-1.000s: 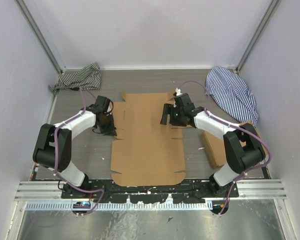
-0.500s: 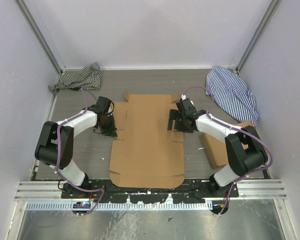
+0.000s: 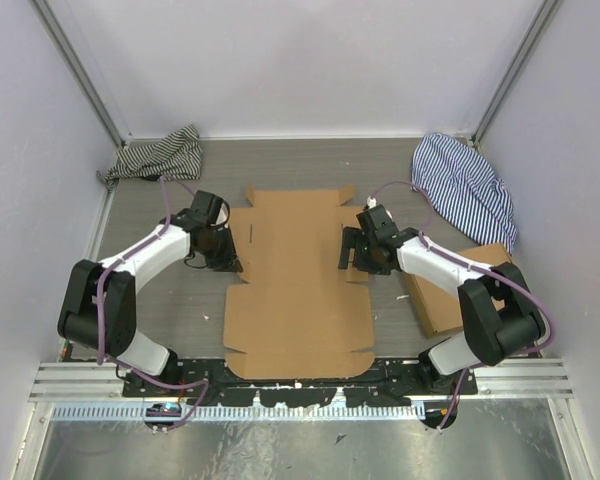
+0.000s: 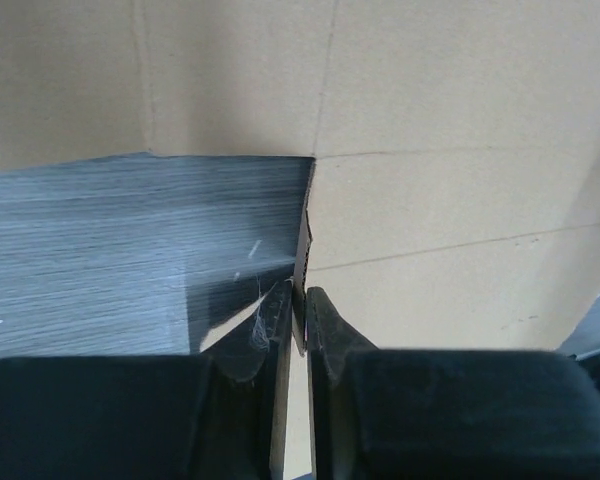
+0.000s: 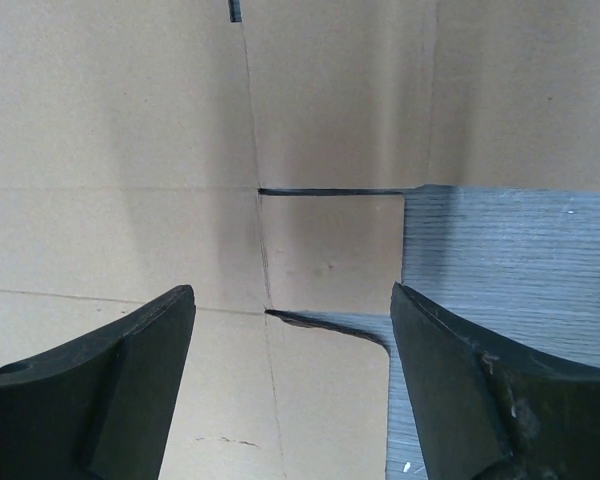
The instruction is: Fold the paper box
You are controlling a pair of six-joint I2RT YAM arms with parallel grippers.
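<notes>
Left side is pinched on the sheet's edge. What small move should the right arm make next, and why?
Probably lower the right gripper and close it on the small side tab of the paper box. Its jaws stand open over that tab, while the left gripper is shut on the opposite edge, so both sides could then be lifted.

Left pincer (image 4: 300, 305) clamped tight — right pincer (image 5: 292, 305) spread wide.

No text, labels or numbers are readable.
</notes>
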